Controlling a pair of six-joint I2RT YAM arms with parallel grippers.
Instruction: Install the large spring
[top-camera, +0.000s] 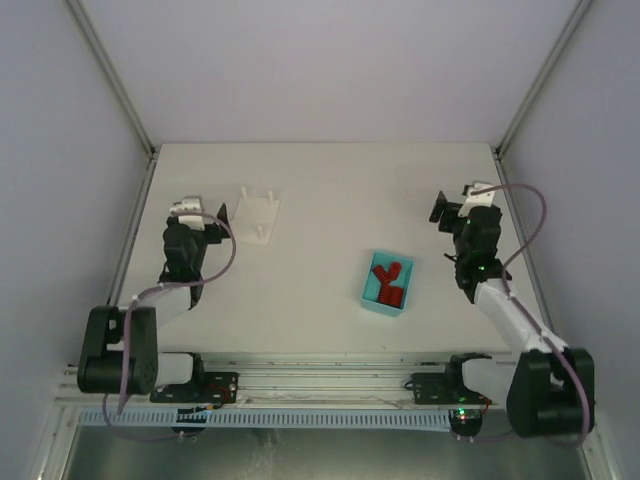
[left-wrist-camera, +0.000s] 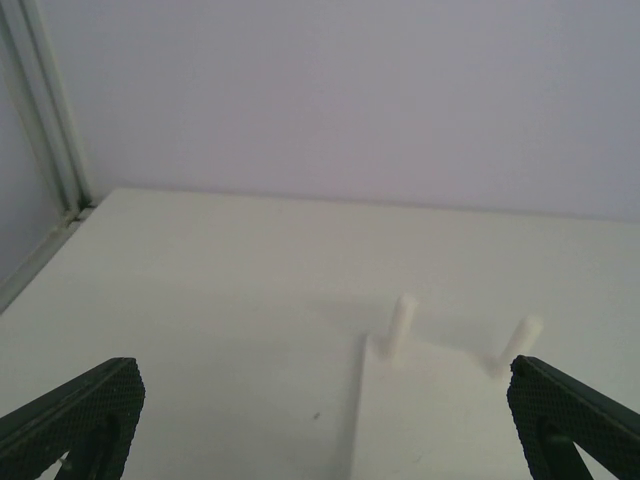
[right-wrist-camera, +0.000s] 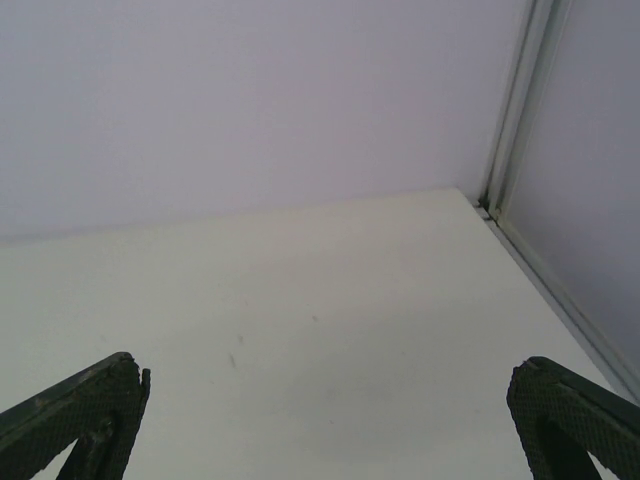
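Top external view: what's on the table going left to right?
Left arm's black fingers → white flat base plate with upright pegs → light blue plastic tray holding red parts → right arm's black fingers.

Tray (top-camera: 380, 307) light blue; parts (top-camera: 388, 281) inside red. Peg plate (top-camera: 257, 218) white. Counter (top-camera: 330, 190) cream-white. Left tool (left-wrist-camera: 322, 375) fingers (left-wrist-camera: 85, 410) black, cross-hatched. Walls (top-camera: 320, 60) pale grey.

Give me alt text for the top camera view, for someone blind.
Over a white table, two open, empty robot grippers: left gripper beside a white pegged fixture, right gripper near the right edge. A blue tray of red parts sits between them.
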